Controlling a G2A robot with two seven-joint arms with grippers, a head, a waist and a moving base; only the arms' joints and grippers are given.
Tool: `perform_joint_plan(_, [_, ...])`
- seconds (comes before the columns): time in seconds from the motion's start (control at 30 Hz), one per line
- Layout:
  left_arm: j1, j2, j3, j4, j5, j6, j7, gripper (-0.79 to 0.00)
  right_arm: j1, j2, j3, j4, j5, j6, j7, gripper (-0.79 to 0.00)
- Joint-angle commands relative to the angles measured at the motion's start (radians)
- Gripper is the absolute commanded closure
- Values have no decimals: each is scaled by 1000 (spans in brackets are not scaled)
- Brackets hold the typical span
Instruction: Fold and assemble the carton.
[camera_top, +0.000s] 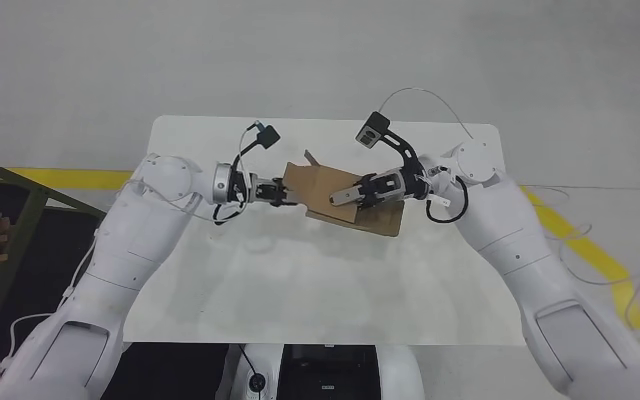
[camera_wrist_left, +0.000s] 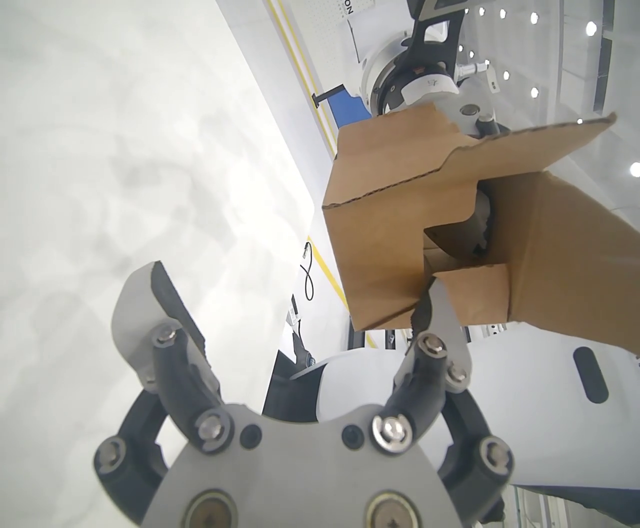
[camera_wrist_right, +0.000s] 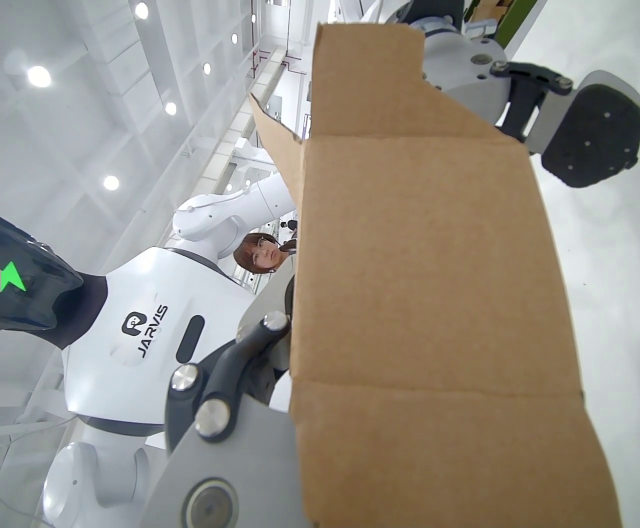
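Though splayed, left fingers against carton.

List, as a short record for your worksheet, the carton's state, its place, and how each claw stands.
Object: brown cardboard carton, partly folded into a box shape, flaps sticking out
Place: over the middle of the white table, between the two arms
Left claw: open wide, one fingertip at a flap's edge
Right claw: at the carton's opposite side; its grip is hidden by cardboard
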Motion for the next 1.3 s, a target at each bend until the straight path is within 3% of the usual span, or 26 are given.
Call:
perform_joint_plan(0.0, [0, 0, 2, -1, 1, 2, 0, -785, -1, 0, 2, -3, -2, 1, 1, 0])
perform_joint_plan(0.43, [9, 13, -56, 38, -22, -5, 23, -785, -23, 5, 11, -41, -4, 20, 20, 0])
perform_joint_plan(0.63, [14, 18, -84, 71, -23, 20, 70, -785, -17, 9, -47, -85, -21, 20, 20, 0])
perform_joint_plan(1.0, [-3, 12, -64, 92, -27, 22, 92, -785, 39, 7, -182, -97, 3, 20, 20, 0])
perform_joint_plan(1.27, [-9, 10, -61, 82, -47, 9, 73, -785, 64, -2, -181, -41, 35, 19, 20, 0])
